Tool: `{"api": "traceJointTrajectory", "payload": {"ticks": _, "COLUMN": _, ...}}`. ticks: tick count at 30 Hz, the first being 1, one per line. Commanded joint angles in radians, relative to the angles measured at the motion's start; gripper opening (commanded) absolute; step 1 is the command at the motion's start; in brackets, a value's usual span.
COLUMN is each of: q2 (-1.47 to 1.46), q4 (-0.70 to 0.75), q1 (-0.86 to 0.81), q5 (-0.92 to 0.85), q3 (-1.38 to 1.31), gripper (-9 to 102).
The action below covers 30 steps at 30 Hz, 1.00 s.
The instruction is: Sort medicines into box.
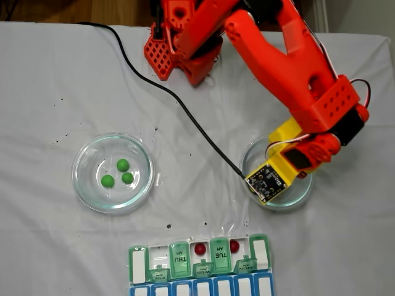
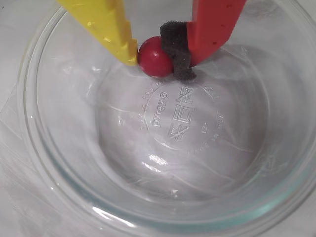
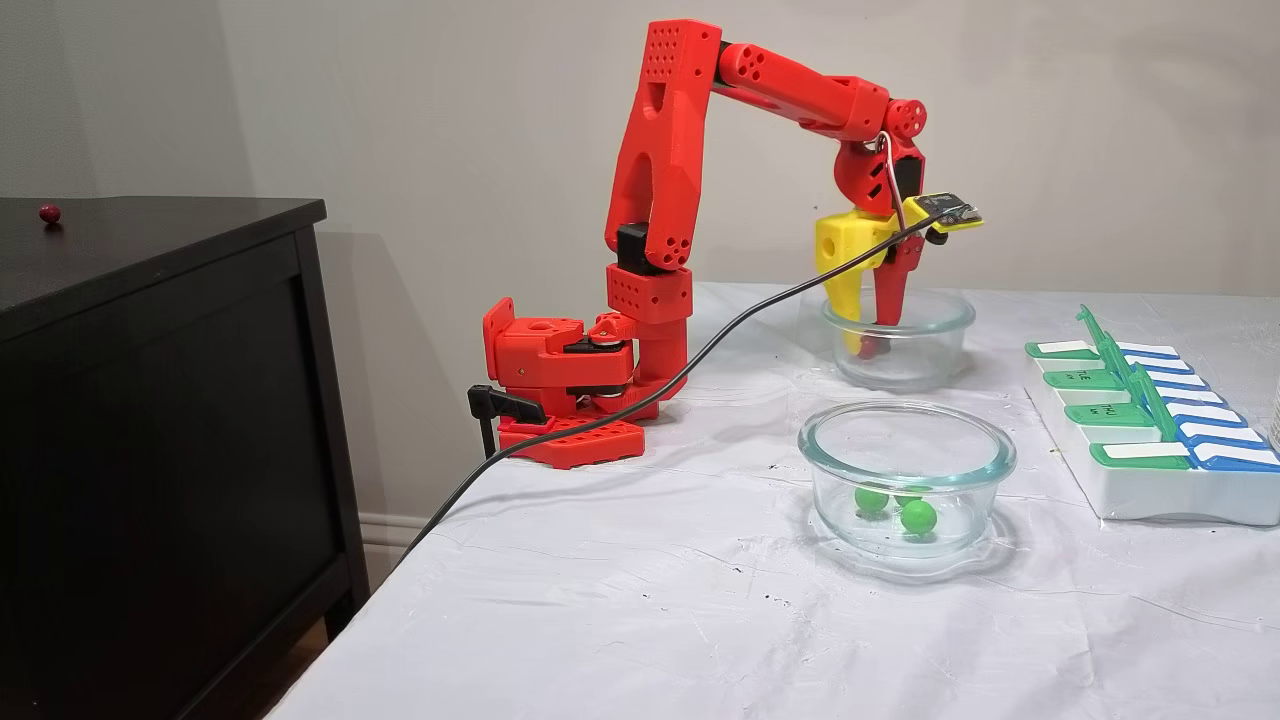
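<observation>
Down in the right-hand dish [image 1: 302,192] of a fixed view, I have the claw [image 2: 159,58] clenched on the last red ball [image 2: 154,57], yellow finger on one side, foam pad on the other, the ball low over the glass bottom. Two red balls [image 1: 200,249] already sit in open compartments of the box [image 1: 139,264]. Three green balls [image 1: 123,164] wait untouched in the other dish [image 1: 83,185]. By my count two of six are sorted, one is in hand, and the greens are all left
</observation>
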State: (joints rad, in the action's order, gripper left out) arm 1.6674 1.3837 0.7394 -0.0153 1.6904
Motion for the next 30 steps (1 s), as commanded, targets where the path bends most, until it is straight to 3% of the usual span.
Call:
{"api": "traceJointTrajectory", "payload": {"ticks": 1, "q2": 0.147, "q4": 0.023, "q1": -0.038, "q5": -0.037, "q3": -0.103, "gripper": 0}}
{"api": "traceJointTrajectory", "payload": {"ticks": 8, "q2": 0.267, "q4": 0.103, "q1": -0.146, "q5": -0.106, "q3": -0.233, "gripper": 0}}
{"api": "traceJointTrajectory", "payload": {"ticks": 18, "q2": 0.334, "q4": 0.196, "q1": -0.433, "q5": -0.264, "q3": -0.403, "gripper": 0}}
{"api": "traceJointTrajectory", "payload": {"ticks": 27, "q2": 0.374, "q4": -0.104, "q1": -0.693, "q5": -0.439, "q3": -0.221, "gripper": 0}}
{"api": "traceJointTrajectory", "payload": {"ticks": 30, "q2": 0.350, "q4": -0.144, "q1": -0.742, "q5": -0.531, "q3": -0.222, "gripper": 0}}
